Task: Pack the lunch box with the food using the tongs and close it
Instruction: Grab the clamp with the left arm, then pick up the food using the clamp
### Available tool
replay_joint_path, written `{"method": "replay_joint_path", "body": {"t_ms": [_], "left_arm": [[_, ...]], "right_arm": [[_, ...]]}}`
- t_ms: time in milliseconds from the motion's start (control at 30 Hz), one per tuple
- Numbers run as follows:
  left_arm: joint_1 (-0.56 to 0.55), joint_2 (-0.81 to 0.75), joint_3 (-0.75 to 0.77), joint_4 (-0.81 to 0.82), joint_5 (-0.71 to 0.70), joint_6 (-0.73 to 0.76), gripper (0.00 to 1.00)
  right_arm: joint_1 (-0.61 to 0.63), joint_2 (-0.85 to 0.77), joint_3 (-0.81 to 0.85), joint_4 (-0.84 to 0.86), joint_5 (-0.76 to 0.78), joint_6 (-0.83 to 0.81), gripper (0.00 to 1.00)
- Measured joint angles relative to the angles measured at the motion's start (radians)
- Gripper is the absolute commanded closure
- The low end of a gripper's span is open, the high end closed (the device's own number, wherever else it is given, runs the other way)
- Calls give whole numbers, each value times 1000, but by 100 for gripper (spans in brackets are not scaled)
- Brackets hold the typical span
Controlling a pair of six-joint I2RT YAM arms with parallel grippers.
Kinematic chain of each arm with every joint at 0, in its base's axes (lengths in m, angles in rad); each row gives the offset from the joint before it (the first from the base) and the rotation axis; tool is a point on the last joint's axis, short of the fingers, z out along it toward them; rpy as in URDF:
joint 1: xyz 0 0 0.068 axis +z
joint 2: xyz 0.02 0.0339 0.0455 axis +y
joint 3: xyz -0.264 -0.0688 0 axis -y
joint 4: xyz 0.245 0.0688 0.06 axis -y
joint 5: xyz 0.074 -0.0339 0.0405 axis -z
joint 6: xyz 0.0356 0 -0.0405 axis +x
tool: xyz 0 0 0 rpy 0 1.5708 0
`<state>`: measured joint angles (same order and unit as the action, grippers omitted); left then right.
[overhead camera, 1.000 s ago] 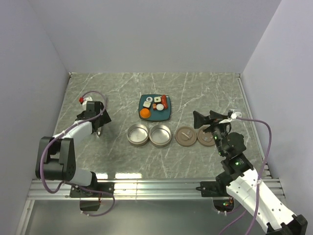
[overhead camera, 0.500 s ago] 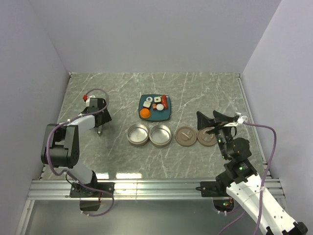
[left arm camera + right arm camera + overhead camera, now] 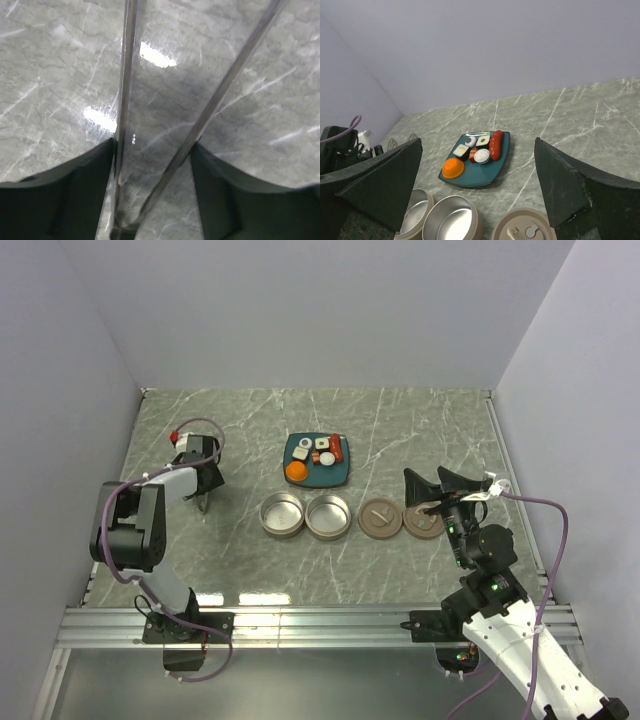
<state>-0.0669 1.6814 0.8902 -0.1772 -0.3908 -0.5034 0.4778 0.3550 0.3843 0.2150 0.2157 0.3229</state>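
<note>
The tongs [image 3: 125, 75] lie on the marble at the far left, their two slim arms running between my left gripper's [image 3: 153, 144] fingers and touching both. From above, that left gripper [image 3: 203, 492] points down at the tabletop. Two open silver tins of the lunch box [image 3: 282, 515] [image 3: 328, 516] sit mid-table, with their brown lids [image 3: 380, 518] [image 3: 423, 520] to the right. The food, an orange ball [image 3: 452, 167], red sausage [image 3: 495, 144] and rolls, rests on the teal plate [image 3: 480, 175]. My right gripper [image 3: 430, 480] hovers open above the right lid, holding nothing.
The teal plate [image 3: 335, 478] stands behind the tins. Grey walls close in the table at left, back and right. A metal rail [image 3: 320, 618] runs along the near edge by the arm bases.
The left gripper has narrowed from wide open onto the tongs' arms and shifted slightly back. The right arm drew back and rose a little, then held still.
</note>
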Motion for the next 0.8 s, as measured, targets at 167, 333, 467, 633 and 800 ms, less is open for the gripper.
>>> {"method": "replay_joint_path", "body": {"t_ms": [167, 333, 467, 633, 800], "left_arm": [[-9, -8, -5, -3, -26, -7, 44], [-28, -135, -76, 2, -39, -6, 48], [-54, -276, -115, 24, -44, -5, 48], [-95, -373, -134, 64, -43, 11, 48], [-148, -389, -134, 64, -40, 22, 48]], "right_arm": [[0, 0, 0, 0, 0, -3, 0], [0, 0, -5, 1, 0, -3, 0], [0, 0, -18, -2, 3, -3, 0], [0, 10, -18, 0, 4, -4, 0], [0, 35, -18, 1, 8, -5, 0]]}}
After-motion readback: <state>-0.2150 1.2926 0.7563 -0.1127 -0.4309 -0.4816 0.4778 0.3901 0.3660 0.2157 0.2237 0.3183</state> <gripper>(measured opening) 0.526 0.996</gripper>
